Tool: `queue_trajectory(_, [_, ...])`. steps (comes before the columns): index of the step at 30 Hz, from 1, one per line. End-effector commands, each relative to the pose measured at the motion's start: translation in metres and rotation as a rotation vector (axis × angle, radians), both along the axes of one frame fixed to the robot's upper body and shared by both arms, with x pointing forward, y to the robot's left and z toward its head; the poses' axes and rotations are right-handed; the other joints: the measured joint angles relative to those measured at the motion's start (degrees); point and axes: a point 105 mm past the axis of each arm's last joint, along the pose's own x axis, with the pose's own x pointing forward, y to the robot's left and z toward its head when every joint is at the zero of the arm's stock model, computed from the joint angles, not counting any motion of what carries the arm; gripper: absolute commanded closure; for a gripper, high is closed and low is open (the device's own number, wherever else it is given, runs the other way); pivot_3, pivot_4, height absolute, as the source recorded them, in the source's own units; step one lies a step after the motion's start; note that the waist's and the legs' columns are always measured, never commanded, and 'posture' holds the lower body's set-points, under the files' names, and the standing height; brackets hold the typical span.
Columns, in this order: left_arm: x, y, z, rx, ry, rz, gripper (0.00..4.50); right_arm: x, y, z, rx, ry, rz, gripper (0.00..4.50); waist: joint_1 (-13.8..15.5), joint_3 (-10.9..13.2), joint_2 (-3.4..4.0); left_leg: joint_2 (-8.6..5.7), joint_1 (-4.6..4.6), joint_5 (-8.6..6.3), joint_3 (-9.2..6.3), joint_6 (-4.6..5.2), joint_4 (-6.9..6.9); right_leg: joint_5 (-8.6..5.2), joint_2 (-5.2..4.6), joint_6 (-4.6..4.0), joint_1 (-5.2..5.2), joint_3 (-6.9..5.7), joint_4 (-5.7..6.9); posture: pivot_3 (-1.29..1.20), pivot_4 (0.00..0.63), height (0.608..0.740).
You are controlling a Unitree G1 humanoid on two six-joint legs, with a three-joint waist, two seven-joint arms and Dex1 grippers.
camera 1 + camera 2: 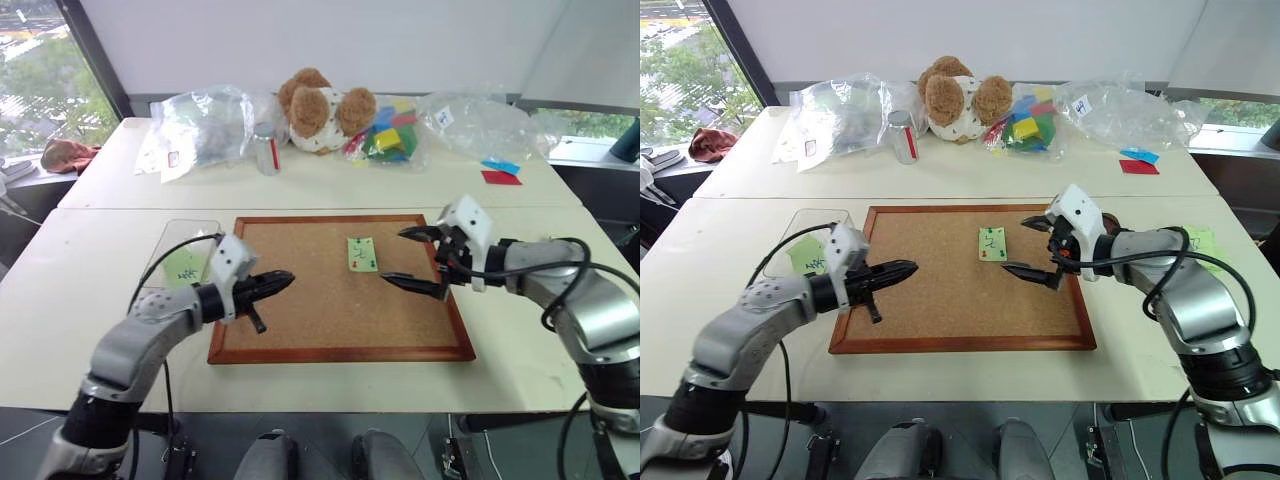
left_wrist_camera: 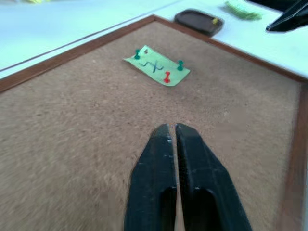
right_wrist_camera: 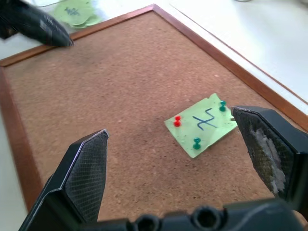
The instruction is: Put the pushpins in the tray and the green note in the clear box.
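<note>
green note pinned near the middle of the corkboard, both grippers over the board on either side of it

bare cork lies open all round the note out to the wood frame; the left gripper hangs over the board's left part, fingers pressed together and holding nothing, well apart from the note; the right gripper sits just beside the note's right edge, fingers spread wide and empty; the note is pale green with a dark scribble, pinned by two green pushpins and a red one; the dark brown tray lies off the board beyond its frame, a yellow pin in it; the clear box lies touching the board's left edge, green slips inside.
</note>
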Motion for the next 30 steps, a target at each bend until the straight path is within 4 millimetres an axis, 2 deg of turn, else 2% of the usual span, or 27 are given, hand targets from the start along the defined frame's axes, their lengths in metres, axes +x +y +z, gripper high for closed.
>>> queue_trajectory(1, [0.007, -0.008, -0.008, 0.019, -0.028, 0.012, 4.43, 0.02, 0.004, 0.002, 0.005, -0.016, -0.107, 0.0, -0.02, 0.0, 0.0, 0.0, -0.01, 0.01, 0.0, -0.02, 0.0, 0.0, 0.0, 0.0, -0.03, 0.0, 0.01, 0.0, 0.15, 0.74])
queue_trajectory(4, [0.011, -0.012, -0.019, 0.034, -0.018, 0.023, 4.43, 0.036, 0.012, -0.002, 0.039, 0.01, -0.175, 0.0, -0.02, 0.0, 0.0, 0.0, -0.02, 0.2, 0.0, -0.34, -0.01, 0.0, 0.03, 0.0, -0.06, 0.0, 0.03, 0.0, 0.15, 0.74])
queue_trajectory(10, [0.016, -0.008, -0.039, 0.075, 0.008, 0.059, 4.43, 0.069, 0.025, -0.014, 0.062, 0.037, -0.275, 0.0, 0.0, -0.01, -0.01, 0.0, -0.05, 0.22, 0.01, -0.39, 0.0, 0.0, 0.04, 0.0, -0.09, 0.0, 0.05, 0.0, 0.15, 0.74])
queue_trajectory(14, [0.016, -0.007, -0.042, 0.07, 0.013, 0.077, 4.5, 0.084, 0.035, -0.021, 0.074, 0.05, -0.296, 1.28, 0.01, -0.02, 0.0, -0.01, -0.05, 0.23, 0.01, -0.39, 0.02, 0.0, 0.04, 0.0, -0.08, 0.0, 0.06, 0.0, 0.15, 0.74])
queue_trajectory(20, [0.016, -0.004, -0.042, 0.068, 0.013, 0.098, 4.5, 0.092, 0.041, -0.027, 0.082, 0.057, -0.299, 1.28, -0.09, -0.03, 0.02, -0.02, -0.04, 0.23, 0.02, -0.39, 0.02, 0.01, 0.04, 0.01, -0.09, 0.0, 0.09, 0.0, 0.15, 0.74])
queue_trajectory(29, [0.013, -0.004, -0.043, 0.068, 0.015, 0.106, 4.5, 0.092, 0.04, -0.035, 0.067, 0.07, -0.289, 1.28, -0.92, -0.03, 0.02, -0.02, -0.04, 0.23, 0.01, -0.39, 0.02, 0.01, 0.04, 0.01, -0.09, 0.0, 0.12, 0.0, 0.15, 0.74])
queue_trajectory(30, [0.013, -0.004, -0.043, 0.067, 0.017, 0.106, 4.5, 0.092, 0.04, -0.036, 0.064, 0.071, -0.288, 1.55, -0.97, -0.03, 0.02, -0.02, -0.03, 0.22, 0.01, -0.39, 0.02, 0.01, 0.04, 0.01, -0.09, 0.0, 0.14, 0.0, 0.15, 0.74])
